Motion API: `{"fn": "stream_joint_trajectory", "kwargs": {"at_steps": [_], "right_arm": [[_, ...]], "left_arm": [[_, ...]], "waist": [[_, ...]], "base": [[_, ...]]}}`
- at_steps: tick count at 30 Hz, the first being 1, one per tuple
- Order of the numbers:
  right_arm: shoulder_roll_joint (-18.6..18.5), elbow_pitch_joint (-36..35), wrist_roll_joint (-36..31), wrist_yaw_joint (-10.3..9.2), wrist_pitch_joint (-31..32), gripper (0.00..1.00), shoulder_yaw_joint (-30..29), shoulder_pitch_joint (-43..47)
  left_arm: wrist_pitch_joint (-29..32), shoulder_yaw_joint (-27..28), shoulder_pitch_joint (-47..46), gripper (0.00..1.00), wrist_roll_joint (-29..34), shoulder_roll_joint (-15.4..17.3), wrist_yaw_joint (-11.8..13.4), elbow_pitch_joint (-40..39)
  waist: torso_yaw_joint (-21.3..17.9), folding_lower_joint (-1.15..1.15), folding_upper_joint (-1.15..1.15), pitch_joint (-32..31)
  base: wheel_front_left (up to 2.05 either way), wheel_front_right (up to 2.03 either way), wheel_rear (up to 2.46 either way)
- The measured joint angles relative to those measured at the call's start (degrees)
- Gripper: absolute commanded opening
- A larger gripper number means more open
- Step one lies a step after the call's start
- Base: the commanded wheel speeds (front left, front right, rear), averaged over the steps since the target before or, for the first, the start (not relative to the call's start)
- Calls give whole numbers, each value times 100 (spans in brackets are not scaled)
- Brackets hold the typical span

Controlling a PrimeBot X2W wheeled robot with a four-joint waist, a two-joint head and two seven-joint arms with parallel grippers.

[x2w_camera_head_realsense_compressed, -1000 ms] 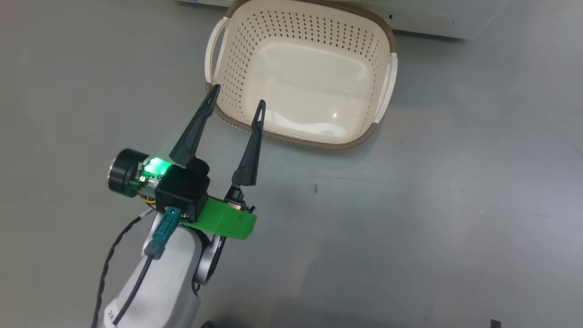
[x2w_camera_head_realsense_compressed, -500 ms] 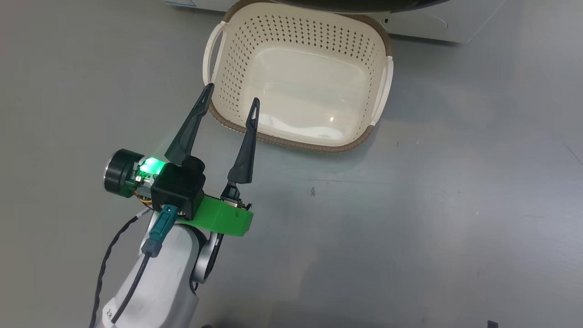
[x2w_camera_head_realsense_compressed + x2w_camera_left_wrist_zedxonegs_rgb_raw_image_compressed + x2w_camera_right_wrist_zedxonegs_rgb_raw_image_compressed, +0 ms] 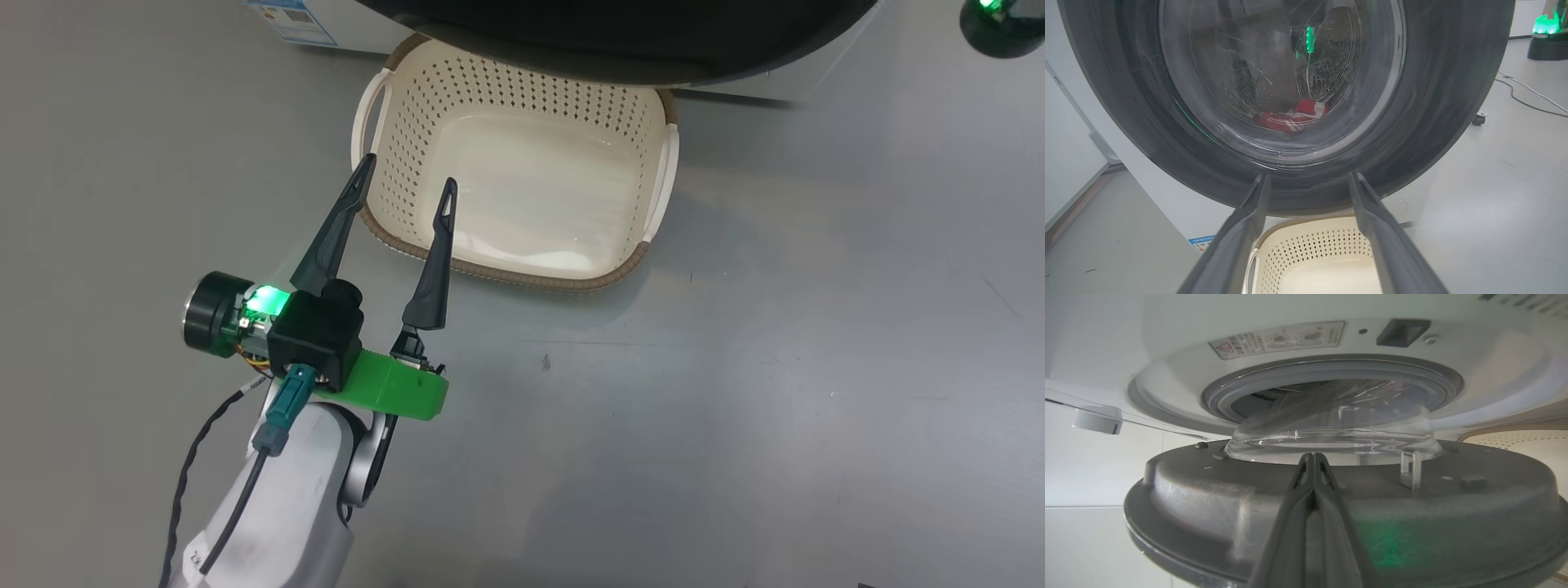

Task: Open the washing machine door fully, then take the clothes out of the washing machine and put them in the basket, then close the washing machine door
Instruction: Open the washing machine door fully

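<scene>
Left claw (image 3: 406, 171), fingers apart, hangs at 8 o'clock in the head view, its tips by the near-left corner of the basket (image 3: 531, 86). The door (image 3: 620, 41) could strike it on a wide swing. The basket, at 12 o'clock under the door's edge, is empty. The clothes (image 3: 1292, 116) lie in the washer (image 3: 1290, 318) drum. Right claw (image 3: 1312, 457), fingers together, meets the door's inner face and grips nothing, so it may slip off.

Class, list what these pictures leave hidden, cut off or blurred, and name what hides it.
Head view: door cut by the top edge; it covers the far rim of the basket.
Left wrist view: clothes a red blur behind the door glass; number unclear.
Right wrist view: whether the shut right gripper touches the door.
</scene>
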Motion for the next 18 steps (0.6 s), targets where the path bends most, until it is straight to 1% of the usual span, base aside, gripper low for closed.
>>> {"fn": "stream_joint_trajectory", "kwargs": {"at_steps": [3,4,7,13,18], "right_arm": [[59,25,23,49,77,0,44,132],[105,42,32,99,111,0,80,211],[187,77,63,116,177,0,112,315],[365,148,148,246,266,0,201,521],[499,215,156,304,338,0,304,707]], "left_arm": [[0,2,5,100,-1,-1,16,38],[0,7,10,100,-3,-1,22,54],[0,32,29,100,-9,-2,24,67],[0,77,148,100,-35,-2,25,118],[0,89,264,100,-126,-2,41,198]], "waist": [[-27,0,0,-77],[-42,0,0,-130],[-62,0,0,-211],[-99,0,0,-377],[-108,0,0,-537]], "base": [[0,0,0],[0,0,0],[0,0,0],[0,0,0],[0,0,0]]}}
